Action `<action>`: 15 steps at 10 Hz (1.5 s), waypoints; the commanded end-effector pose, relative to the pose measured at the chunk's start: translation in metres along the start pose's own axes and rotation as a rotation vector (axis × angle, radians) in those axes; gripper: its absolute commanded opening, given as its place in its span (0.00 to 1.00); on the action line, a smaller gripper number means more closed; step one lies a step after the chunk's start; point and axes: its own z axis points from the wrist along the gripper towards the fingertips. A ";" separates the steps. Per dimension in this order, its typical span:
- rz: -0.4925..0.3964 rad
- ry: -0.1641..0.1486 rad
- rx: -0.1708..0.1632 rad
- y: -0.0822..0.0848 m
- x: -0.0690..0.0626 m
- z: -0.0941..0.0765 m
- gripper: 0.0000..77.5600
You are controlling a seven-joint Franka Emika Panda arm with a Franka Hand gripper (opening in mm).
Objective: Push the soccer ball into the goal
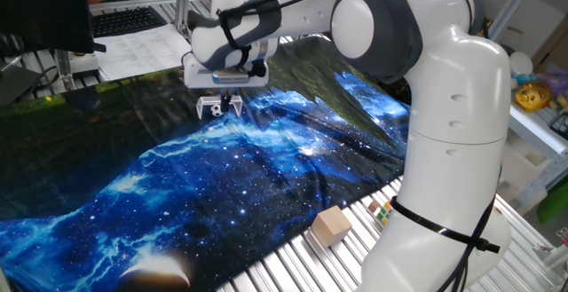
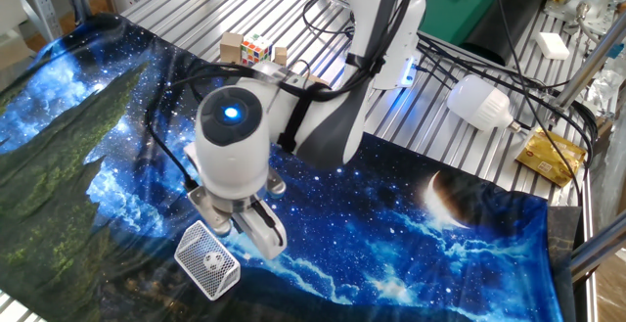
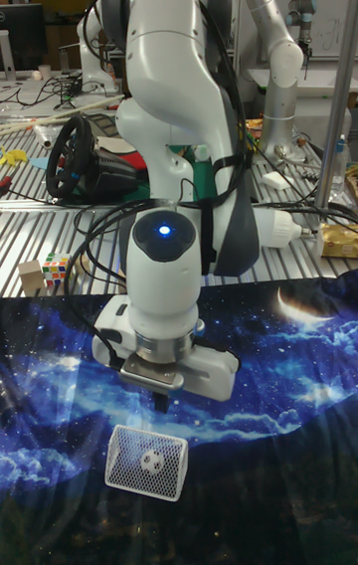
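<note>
The soccer ball, tiny and white with black patches, lies inside the goal, a small white mesh frame on the starry cloth. The tall fixed view shows the ball resting within the goal; the one fixed view shows the goal beside the hand. My gripper hovers just above and beside the goal's open side, fingers close together and holding nothing. Its tip hangs clear above the goal's top bar, and in the one fixed view the gripper sits beside the goal.
A blue galaxy cloth covers the slatted table. A tan wooden block lies at the cloth's edge. A puzzle cube and wooden blocks sit behind the arm, with a white bulb and a yellow packet to the right.
</note>
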 end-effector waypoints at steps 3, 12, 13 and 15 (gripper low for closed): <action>0.005 0.018 -0.013 -0.001 -0.001 -0.002 0.00; -0.036 0.025 -0.001 -0.001 -0.001 -0.002 0.00; -0.075 0.018 -0.001 -0.001 -0.001 -0.002 0.00; -0.119 -0.003 -0.006 -0.001 -0.001 -0.002 0.00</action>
